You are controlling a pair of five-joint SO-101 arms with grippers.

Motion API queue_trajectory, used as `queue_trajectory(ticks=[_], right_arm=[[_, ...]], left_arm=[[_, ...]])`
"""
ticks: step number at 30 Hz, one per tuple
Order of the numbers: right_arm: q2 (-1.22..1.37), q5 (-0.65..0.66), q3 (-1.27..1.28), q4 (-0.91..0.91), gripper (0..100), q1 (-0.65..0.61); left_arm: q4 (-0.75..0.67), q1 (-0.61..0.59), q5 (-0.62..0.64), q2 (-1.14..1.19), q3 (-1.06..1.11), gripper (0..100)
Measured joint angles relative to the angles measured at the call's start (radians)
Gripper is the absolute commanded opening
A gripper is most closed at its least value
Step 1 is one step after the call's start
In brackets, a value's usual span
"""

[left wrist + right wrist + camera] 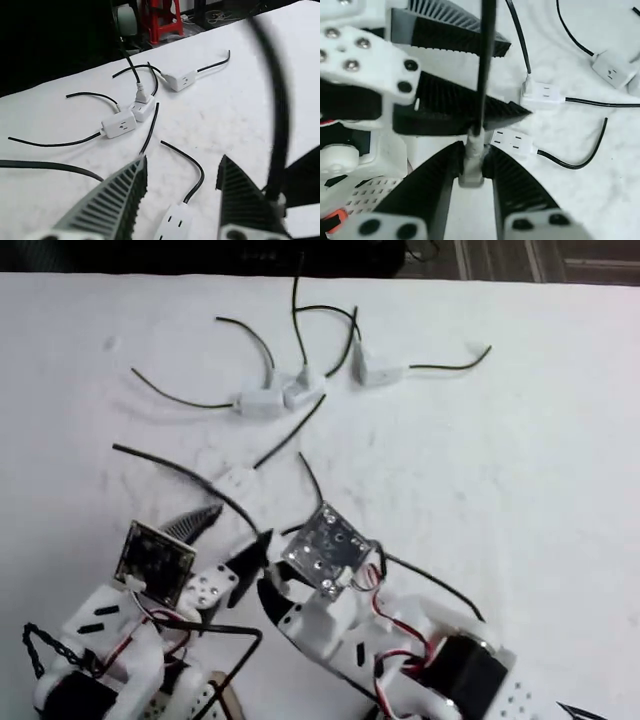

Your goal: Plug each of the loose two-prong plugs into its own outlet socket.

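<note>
A white plug (471,172) with a black cord (485,60) is pinched tight between the two fingers of the right gripper (475,152). The plug is low over the white table (520,460), close to where the two arms stand.

Just beside the plug lies the near socket (512,141). It is white and lies flat on the table. Its slots can be seen, and its own short black wire curls away from it. The plug and the near socket are very close, but it is hard to tell if they touch.

The left gripper (182,160) is right next to the right one. Its fingers are spread wide apart and hold nothing. In the left wrist view the near socket lies under the gap between them.

A second socket (542,94) lies a little past the near one. The far sockets (258,402), three of them, sit in a loose bunch well away from the arms, with black wires running out from them.
</note>
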Motion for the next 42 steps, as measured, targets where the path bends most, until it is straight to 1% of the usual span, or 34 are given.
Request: queue_trajectory(ticks=[5, 12, 15, 17, 20, 24, 28, 31, 35, 39, 42], right_arm=[[0.003, 0.0, 0.058, -0.049, 1.8, 0.006], [0.003, 0.0, 0.077, -0.068, 1.8, 0.006], [0.003, 0.0, 0.077, -0.074, 1.8, 0.026], [0.003, 0.0, 0.077, -0.075, 1.8, 0.061], [0.005, -0.005, 0.08, -0.101, 1.7, 0.083], [0.025, -0.063, 0.094, -0.161, 1.7, 0.097], [0.158, -0.114, 0.109, -0.252, 1.7, 0.094], [0.301, -0.157, 0.109, -0.339, 1.7, 0.094], [0.496, -0.199, 0.109, -0.463, 1.7, 0.094], [0.647, -0.21, 0.109, -0.577, 1.7, 0.094], [0.733, -0.21, 0.109, -0.634, 1.7, 0.092]], left_arm=[[0.018, 0.021, -0.046, -0.005, 0.0, 24], [0.044, 0.021, -0.052, -0.005, -0.02, 24], [0.044, -0.018, -0.052, -0.005, -0.02, 24], [0.038, -0.078, -0.052, -0.005, -0.028, 24], [0.011, -0.181, -0.084, -0.005, -0.049, 23], [-0.021, -0.336, -0.101, -0.005, -0.077, 23], [-0.048, -0.523, -0.101, -0.005, -0.083, 23], [-0.051, -0.671, -0.101, -0.005, -0.083, 23], [-0.052, -0.838, -0.101, -0.005, -0.061, 23], [-0.052, -0.91, -0.101, -0.005, 0.003, 23], [-0.052, -0.919, -0.101, -0.005, 0.06, 23]])
